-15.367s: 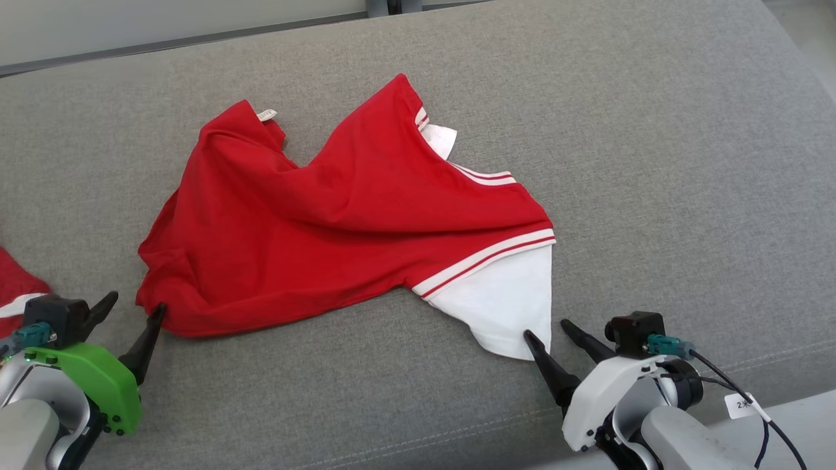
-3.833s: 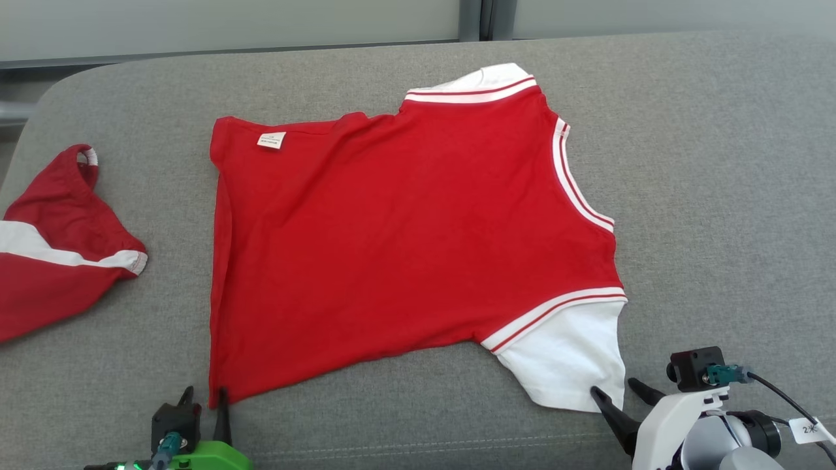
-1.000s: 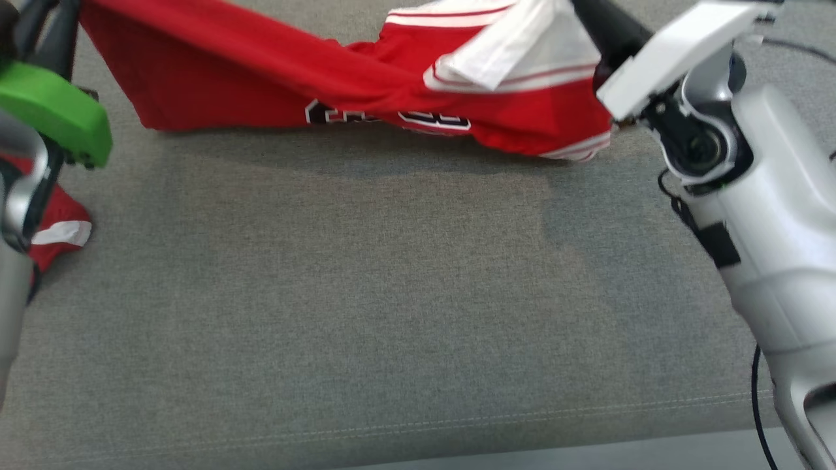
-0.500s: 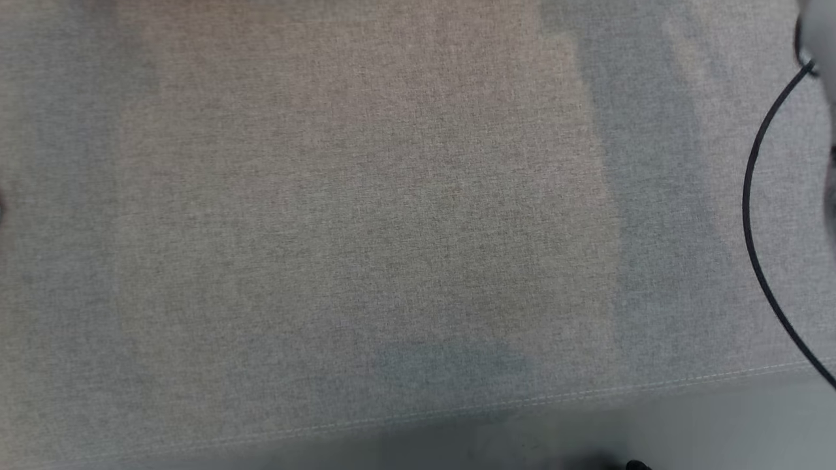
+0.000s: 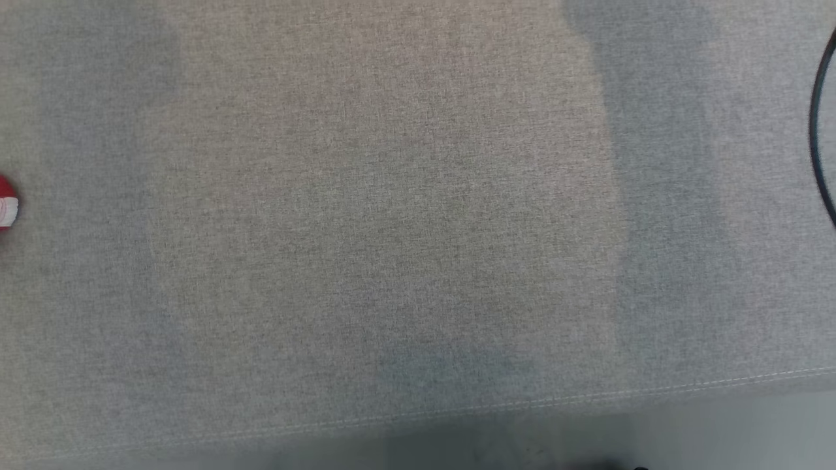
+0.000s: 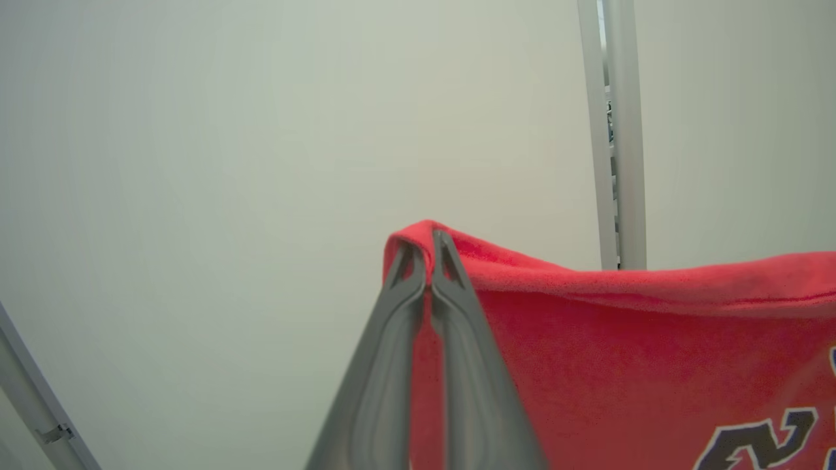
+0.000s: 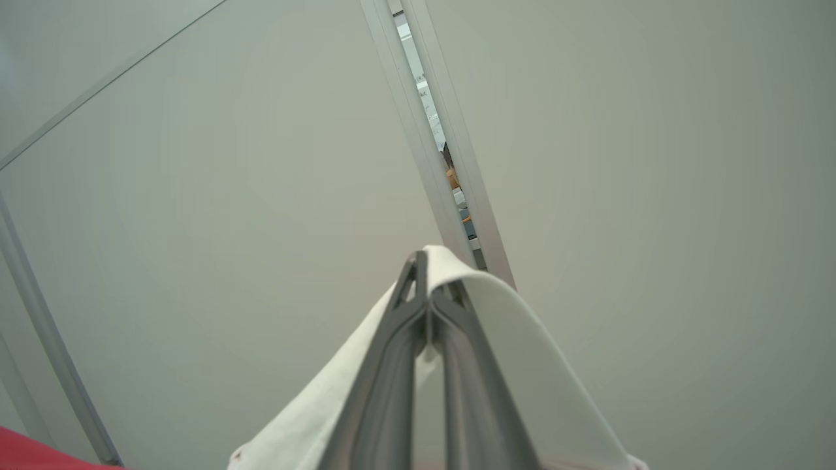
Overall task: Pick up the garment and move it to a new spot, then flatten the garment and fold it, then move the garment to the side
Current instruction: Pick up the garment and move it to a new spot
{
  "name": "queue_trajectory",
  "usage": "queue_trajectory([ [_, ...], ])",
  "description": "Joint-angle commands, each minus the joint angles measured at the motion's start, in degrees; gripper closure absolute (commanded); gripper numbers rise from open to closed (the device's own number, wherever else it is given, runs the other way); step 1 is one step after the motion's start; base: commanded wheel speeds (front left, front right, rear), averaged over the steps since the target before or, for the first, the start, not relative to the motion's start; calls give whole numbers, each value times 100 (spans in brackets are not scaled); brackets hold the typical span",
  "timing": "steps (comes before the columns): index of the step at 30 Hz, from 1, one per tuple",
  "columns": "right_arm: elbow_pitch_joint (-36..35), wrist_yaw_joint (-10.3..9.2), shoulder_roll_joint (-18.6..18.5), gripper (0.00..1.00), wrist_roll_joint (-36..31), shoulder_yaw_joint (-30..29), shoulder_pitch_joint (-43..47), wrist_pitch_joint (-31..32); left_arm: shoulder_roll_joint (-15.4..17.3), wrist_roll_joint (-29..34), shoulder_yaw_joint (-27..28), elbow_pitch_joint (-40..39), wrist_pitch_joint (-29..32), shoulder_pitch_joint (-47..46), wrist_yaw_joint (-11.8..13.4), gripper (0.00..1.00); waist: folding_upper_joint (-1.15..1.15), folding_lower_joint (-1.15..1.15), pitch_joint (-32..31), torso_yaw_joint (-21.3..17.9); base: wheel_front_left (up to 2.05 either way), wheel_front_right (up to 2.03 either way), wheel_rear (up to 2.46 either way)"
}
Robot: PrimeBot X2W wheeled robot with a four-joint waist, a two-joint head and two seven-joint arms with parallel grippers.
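While the grey cushion [image 5: 392,228] spreads below in the head view, a scrap of red-and-white cloth [image 5: 6,203] peeks in at its left edge and a black cable [image 5: 819,130] curves at the right edge. The left hand [image 6: 426,253] is pinched together on the red hem of the garment [image 6: 620,352], which hangs lifted before a pale wall [image 6: 196,163]. The right hand [image 7: 428,274] is clamped on its white sleeve [image 7: 522,339].

Setting: we log an indoor robot lab bay.
Work surface: grey woven-fabric padded surface [image 5: 418,228], with stitched seam [image 5: 588,396].
Enclosure: pale matte partition panels [image 6: 228,163] in grey metal frame posts [image 6: 627,130].
Wiring: thin black cable [image 5: 812,130].
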Motion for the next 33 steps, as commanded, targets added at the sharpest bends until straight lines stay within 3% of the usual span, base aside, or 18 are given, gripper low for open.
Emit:
queue_trajectory([
  [1,-94,2,8,100,-119,18,-116,-47,-74,-45,50,29,-155,-121,45,100,0,0,79,34,0,0,0],
  [7,-1022,2,-141,100,-707,-174,-22,-49,-196,-132,108,246,-655,-201,22,100,0,0,327,96,0,0,0],
  [10,-1209,2,12,100,-862,-251,315,-49,-316,-285,146,369,-794,-12,-26,100,0,0,439,94,0,0,0],
  [16,-1466,2,11,100,-659,-45,850,-51,-253,-573,112,474,-1083,506,-131,100,0,0,510,69,0,0,0],
  [23,-2039,1,-121,100,379,928,2122,249,71,-1231,124,240,-1235,1737,-160,100,0,0,269,-95,0,0,0],
  [33,-3928,2,-1038,100,2039,2163,4618,465,610,-2056,350,-800,-1537,4247,-112,100,0,0,-691,-263,0,0,0],
])
